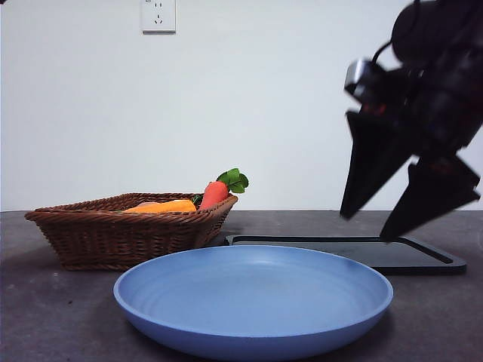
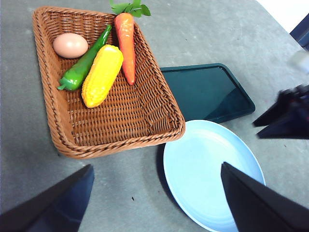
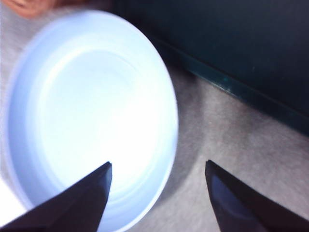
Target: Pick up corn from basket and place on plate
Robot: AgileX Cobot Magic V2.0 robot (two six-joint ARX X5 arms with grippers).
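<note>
You are looking at a staged test bench in a lab or plain indoor room: a bare grey counter (image 1: 45, 317) against a blank white wall (image 1: 264, 98), with a wall socket (image 1: 158, 15) at the upper left of the frame. The toy food in a wicker basket (image 2: 120, 121) confirms a set-up scene.

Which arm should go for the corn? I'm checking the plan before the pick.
Probably the left. Its wrist view looks onto the basket, with the corn in plain sight and the left gripper open. The right gripper, also open, hangs to the right of the plate beside the black tray.
</note>
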